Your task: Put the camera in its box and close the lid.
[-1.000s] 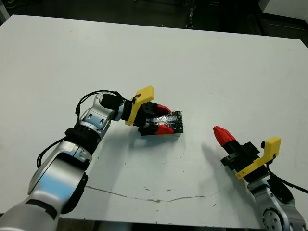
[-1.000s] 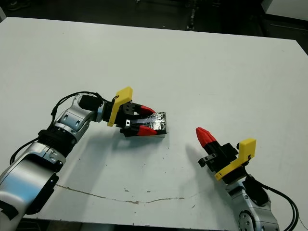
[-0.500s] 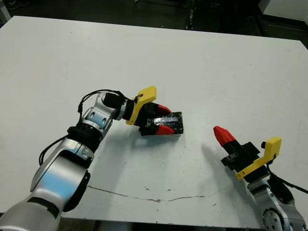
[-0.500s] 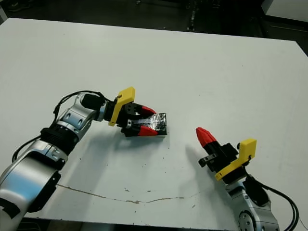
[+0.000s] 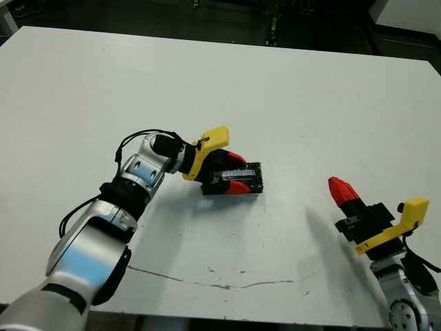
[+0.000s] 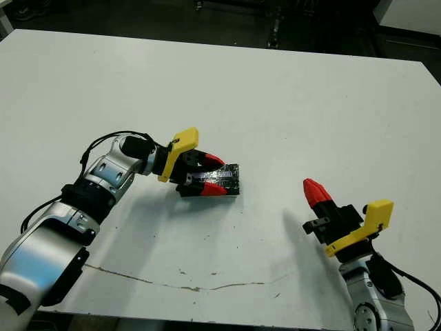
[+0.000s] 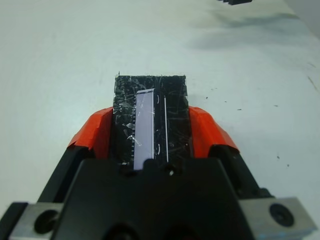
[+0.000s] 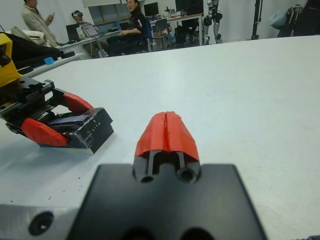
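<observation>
My left gripper [image 5: 234,172]: fingers straddle the closed box [image 5: 242,178], one red tip on each long side, clamped. The lid [image 7: 150,117] sits on top, its lavender strip running along the long axis, which points toward three o'clock from my wrist. Box: table [image 5: 289,96] centre. My right gripper [image 5: 340,189]: fingertips pressed together, empty, at four o'clock, well apart.
</observation>
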Robot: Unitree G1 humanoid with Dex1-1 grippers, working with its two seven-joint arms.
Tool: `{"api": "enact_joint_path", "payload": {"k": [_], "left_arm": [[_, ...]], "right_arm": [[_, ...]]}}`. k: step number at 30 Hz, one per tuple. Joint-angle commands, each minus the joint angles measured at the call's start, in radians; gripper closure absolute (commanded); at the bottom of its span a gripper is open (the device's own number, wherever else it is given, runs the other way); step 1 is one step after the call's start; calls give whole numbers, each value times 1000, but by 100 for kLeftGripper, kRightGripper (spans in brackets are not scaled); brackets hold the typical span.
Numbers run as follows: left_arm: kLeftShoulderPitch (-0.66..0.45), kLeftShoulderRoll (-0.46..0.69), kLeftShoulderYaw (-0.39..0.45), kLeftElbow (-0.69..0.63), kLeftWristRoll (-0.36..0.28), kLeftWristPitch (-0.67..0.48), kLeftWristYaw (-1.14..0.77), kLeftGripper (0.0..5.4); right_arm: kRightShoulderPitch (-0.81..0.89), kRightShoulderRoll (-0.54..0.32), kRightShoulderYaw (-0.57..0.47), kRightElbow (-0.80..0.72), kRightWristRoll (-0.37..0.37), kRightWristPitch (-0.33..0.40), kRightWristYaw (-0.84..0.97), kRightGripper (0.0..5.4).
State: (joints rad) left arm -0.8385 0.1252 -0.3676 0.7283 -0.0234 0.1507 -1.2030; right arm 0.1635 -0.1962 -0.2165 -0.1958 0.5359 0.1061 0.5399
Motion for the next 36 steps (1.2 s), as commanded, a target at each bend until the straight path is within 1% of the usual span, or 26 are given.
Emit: {"api": "enact_joint_path", "payload": {"k": [1, 3, 7, 11, 14, 16, 20, 24, 26, 28, 30, 34, 36], "left_arm": [[141, -126, -83, 19, 53, 78, 111, 186], [153, -110, -112, -7, 85, 11, 121, 161], [161, -98, -142, -18, 111, -26, 143, 100], [163, -99, -138, -12, 101, -13, 141, 44], [167, -95, -136, -10, 99, -41, 141, 1], [168, -92, -136, -9, 100, -55, 141, 1], [168, -92, -130, -6, 93, -36, 136, 1], [169, -84, -120, -8, 88, -46, 139, 1], [165, -79, -111, -14, 79, -42, 137, 1], [161, -75, -95, -24, 59, -5, 126, 1], [162, -70, -85, -23, 46, 7, 120, 1], [178, -57, -77, -12, 40, -18, 131, 1], [184, -44, -59, -25, 27, -28, 133, 1]], "right_arm": [[1, -17, -8, 0, -2, -4, 5, 540], [2, -16, -8, 1, -3, -7, 5, 540], [6, -14, -5, -9, -16, -7, -8, 540], [6, -12, -5, -5, -16, -12, -1, 540], [1, -9, -6, 6, -10, -16, 11, 540], [0, -8, -6, 5, -3, -8, 10, 540], [3, -6, -5, 1, 5, -1, 3, 540], [2, -10, -2, 3, -3, -10, 7, 540], [1, -13, -2, 3, 0, -6, 10, 540], [0, -11, -3, 5, 9, -2, 14, 540], [0, -8, -2, 4, 12, 0, 12, 540], [2, -10, 1, 5, 1, -9, 13, 540], [1, -12, 1, 9, -1, -15, 19, 540]]}}
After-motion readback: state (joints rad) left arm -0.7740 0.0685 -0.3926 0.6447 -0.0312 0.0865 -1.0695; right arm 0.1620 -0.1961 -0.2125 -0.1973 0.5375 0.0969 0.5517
